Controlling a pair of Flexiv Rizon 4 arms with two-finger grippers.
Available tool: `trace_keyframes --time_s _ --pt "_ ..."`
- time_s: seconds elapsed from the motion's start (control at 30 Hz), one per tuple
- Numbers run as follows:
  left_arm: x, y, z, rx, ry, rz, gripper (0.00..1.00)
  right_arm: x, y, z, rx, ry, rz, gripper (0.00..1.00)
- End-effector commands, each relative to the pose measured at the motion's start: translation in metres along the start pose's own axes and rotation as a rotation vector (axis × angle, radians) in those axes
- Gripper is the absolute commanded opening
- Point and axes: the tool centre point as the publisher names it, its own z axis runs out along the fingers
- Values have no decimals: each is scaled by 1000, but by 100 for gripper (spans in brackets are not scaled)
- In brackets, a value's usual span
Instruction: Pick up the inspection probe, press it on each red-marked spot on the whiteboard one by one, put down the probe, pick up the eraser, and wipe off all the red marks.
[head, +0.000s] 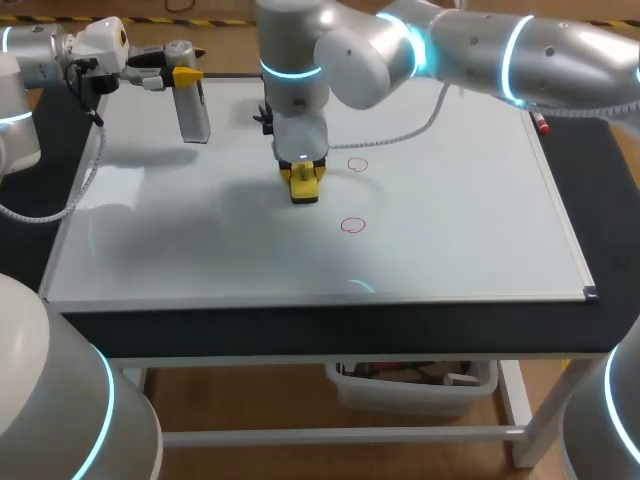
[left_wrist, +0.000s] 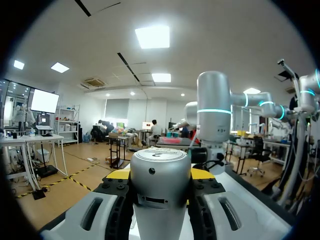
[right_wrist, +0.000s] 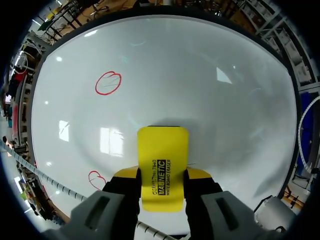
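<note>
Downward, right hand (right_wrist: 162, 175) vertical, clasping eraser (right_wrist: 162, 150)

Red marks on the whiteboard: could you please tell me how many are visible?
2. One red hand-drawn circle lies on the white whiteboard nearer its front edge; the other farther back, beside the right claw gripping the yellow rectangular eraser. The arm may hide more.

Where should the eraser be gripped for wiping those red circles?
Across its two long edges, coming from above, as the right gripper does now. The eraser is a flat oblong block, so fingers on those edges leave its far end free to meet the whiteboard.
</note>
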Motion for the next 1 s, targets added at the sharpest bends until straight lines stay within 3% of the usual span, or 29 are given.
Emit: trace_keyframes --time_s 0.03,0.7,1.0 --pt "1 -1 0 0 0 0 0 11 2 -11 0 2 -1 0" --pt "1 -1 0 0 0 0 0 44 -21 -54 58 18 16 0" --pt "1 -1 0 0 0 0 0 76 -33 -67 83 5 64 0"
